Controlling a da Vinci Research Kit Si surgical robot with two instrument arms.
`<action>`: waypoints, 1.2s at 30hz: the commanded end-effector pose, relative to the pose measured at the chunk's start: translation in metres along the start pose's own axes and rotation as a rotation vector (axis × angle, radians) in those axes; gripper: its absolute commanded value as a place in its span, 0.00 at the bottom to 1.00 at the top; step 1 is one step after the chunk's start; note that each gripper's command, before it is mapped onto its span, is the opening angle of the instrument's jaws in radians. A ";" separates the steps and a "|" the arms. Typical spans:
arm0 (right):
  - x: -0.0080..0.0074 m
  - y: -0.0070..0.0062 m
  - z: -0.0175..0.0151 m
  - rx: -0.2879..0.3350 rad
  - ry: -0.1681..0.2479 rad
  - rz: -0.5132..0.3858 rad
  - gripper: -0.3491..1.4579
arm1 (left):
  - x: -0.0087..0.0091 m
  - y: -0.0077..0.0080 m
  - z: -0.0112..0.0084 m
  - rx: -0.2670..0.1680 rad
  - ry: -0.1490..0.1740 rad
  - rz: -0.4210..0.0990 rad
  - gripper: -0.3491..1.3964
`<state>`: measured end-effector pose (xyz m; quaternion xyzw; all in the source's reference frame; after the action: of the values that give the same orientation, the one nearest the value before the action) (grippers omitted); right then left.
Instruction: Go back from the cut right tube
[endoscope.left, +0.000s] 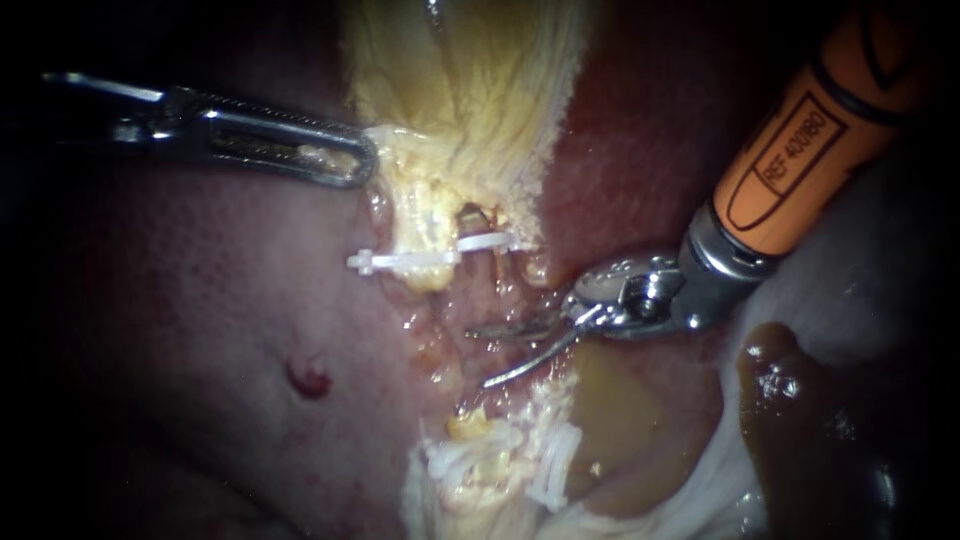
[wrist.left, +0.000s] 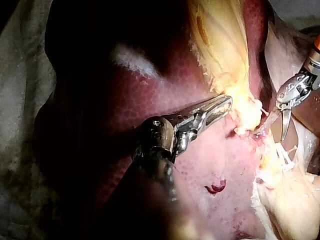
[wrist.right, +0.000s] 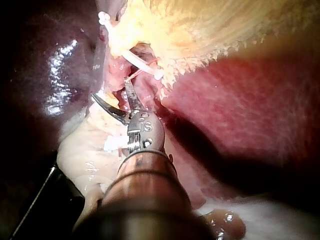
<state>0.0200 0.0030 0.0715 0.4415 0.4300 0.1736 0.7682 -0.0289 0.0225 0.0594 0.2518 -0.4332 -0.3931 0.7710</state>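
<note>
the liver (endoscope.left: 200, 320) spreads wide and pink-red, with 1 small dark red spot (endoscope.left: 310, 380) on it (also plain in the left wrist view). pale yellow stringy tissue (endoscope.left: 470, 90) lies above; a brownish fluid pool (endoscope.left: 625, 420) sits beside white gauzy material (endoscope.left: 880, 260).

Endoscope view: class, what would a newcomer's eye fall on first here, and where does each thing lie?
First the orange-shafted right instrument, entering from the upper right, its curved blades open over the raw gap at centre. Just above, a white clip crosses the yellow tissue; more white clips sit below the gap. From the left, the left instrument has its jaws shut on that yellow tissue's edge.
</note>
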 end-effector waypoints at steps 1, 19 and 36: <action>0.0001 -0.0001 0.0001 0.001 0.007 -0.004 0.91 | 0.0000 0.0000 0.0000 0.000 0.000 0.000 0.00; 0.0017 -0.0055 -0.0082 -0.466 -0.097 -0.409 0.99 | 0.0001 0.0002 -0.0002 -0.002 -0.001 0.000 0.00; 0.0027 -0.0072 -0.0120 -0.511 -0.115 -0.406 0.99 | 0.0006 0.0006 0.0012 -0.009 -0.004 0.004 0.00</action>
<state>0.0109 0.0071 0.0613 0.1485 0.4074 0.0938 0.8962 -0.0296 0.0222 0.0609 0.2467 -0.4334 -0.3948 0.7717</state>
